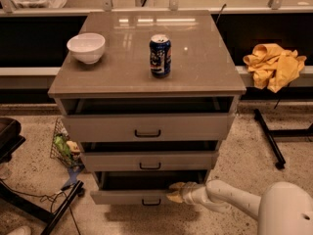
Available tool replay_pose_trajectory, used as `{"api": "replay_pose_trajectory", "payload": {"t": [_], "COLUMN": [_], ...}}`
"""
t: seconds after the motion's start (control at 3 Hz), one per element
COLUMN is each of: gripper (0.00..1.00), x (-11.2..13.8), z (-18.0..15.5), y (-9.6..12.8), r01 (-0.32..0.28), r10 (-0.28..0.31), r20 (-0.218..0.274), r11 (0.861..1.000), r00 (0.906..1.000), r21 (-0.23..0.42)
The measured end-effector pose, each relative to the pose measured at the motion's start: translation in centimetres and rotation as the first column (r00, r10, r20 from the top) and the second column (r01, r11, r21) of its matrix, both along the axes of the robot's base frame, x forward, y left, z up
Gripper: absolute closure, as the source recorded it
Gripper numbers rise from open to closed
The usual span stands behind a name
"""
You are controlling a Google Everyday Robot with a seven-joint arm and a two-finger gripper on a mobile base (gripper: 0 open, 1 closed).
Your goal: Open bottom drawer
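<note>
My hand (175, 192) was at the top edge of the bottom drawer (122, 197), just right of its black bar handle (151, 201); open or closed, I couldn't tell. That drawer, lowest in the cabinet (210, 77), would slide out toward me.

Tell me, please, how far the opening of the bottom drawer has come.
Done: the bottom drawer is partly out, with a dark gap showing behind its front. In hand: the gripper is at the top edge of that front, just right of the black handle. Left: probably more pulling, since only a narrow strip of the inside shows.
</note>
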State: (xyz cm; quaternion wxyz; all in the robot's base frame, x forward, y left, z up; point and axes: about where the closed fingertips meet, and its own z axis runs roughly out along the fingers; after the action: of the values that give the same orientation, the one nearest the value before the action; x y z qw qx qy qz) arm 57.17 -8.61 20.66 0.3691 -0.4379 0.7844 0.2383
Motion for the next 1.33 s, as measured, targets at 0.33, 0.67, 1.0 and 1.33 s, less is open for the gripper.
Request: {"api": "replay_pose_trajectory", "payload": {"t": [0.33,0.67,1.0,1.33], "gripper": [1.0,1.0,1.0,1.0], "x": [-2.34,-2.49,-2.49,-2.6], "z": [0.49,0.53,0.53,0.14], "y": [-0.87,-0.91,-0.91,-0.67], "r01": [0.026,0.028,0.028,0.017], "r10": [-0.026,-0.028,-0.028,-0.018], "r20": [-0.013,-0.014,-0.014,-0.04], "r11": [1.0,1.0,1.0,1.0], "r00": [0.9996,0.9995,0.9995,0.999], "r21": [0.0,0.0,0.0,-0.01]}}
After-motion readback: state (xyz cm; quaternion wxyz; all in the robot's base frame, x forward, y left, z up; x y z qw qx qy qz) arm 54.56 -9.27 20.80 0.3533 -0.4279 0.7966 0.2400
